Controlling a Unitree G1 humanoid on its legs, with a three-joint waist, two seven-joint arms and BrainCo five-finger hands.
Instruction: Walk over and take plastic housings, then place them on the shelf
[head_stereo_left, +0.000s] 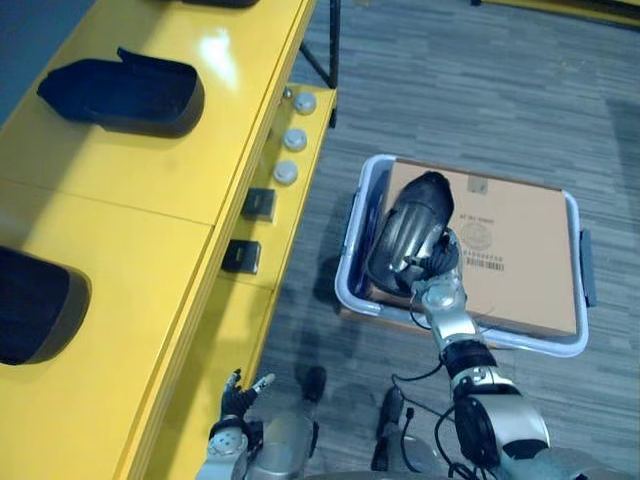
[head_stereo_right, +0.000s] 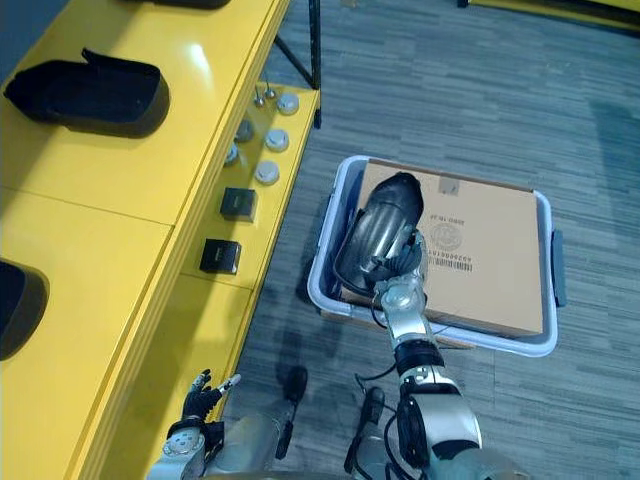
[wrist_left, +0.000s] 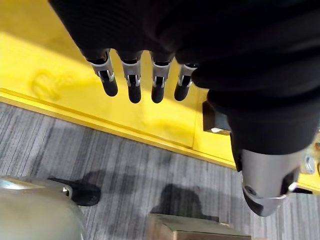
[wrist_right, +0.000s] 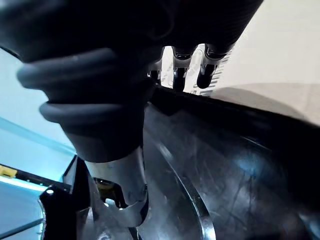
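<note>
About to grip a dark plastic housing (head_stereo_left: 405, 230), long axis near-to-far, the right hand (head_stereo_left: 437, 262) is open around it in the bin (head_stereo_left: 540, 343), yellow shelf (head_stereo_left: 150, 180) to its left; the relaxed, open left hand (head_stereo_left: 238, 397) hangs nearer that shelf.

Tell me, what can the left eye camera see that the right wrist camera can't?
Left eye view alone: the yellow shelf with three black housings lying on it, the open left hand low beside it, and the whole bin. Right wrist view alone: close up, fingers straight beyond the rim of the housing, thumb on its shiny inside. Both: the right hand open around that housing on the cardboard box.
</note>
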